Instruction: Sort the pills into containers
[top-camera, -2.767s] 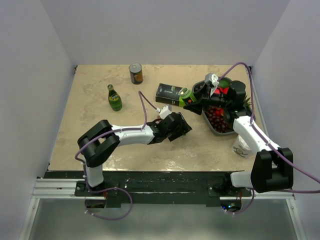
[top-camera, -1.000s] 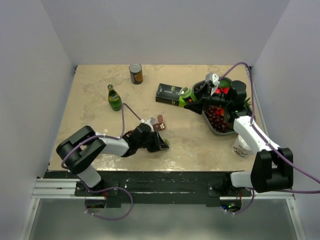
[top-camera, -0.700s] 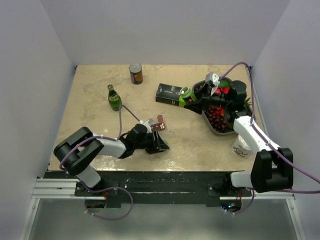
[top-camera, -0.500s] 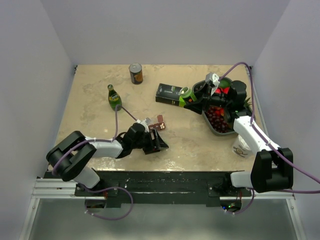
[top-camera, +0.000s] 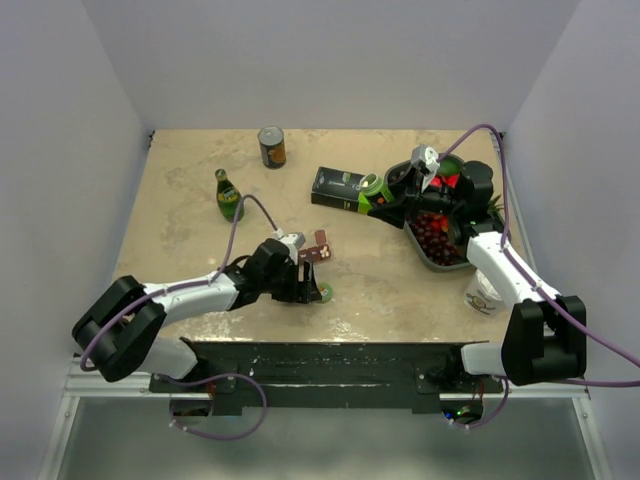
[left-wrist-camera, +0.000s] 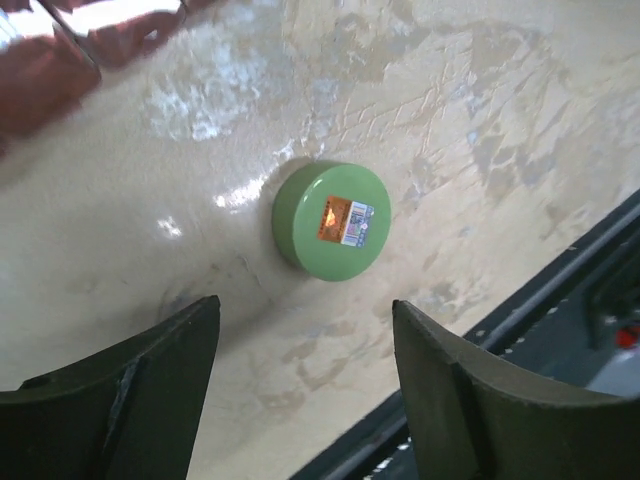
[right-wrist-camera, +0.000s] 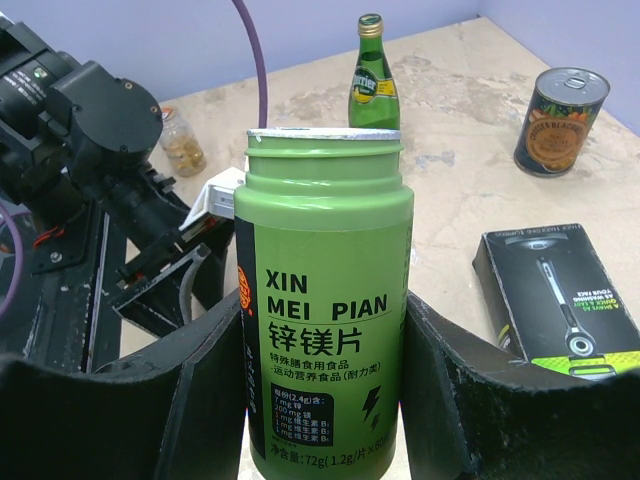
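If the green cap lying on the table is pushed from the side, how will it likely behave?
The green cap rests flat on the table, so it would probably slide, not roll. It looks small, smooth plastic: likely light and a bit slippery to pinch.

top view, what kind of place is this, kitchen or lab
Probably a robot lab test cell: left arm and right arm bolted at the near edge of the table, plain walls boxing it in, and unrelated props such as a bottle, can and fruit tray.
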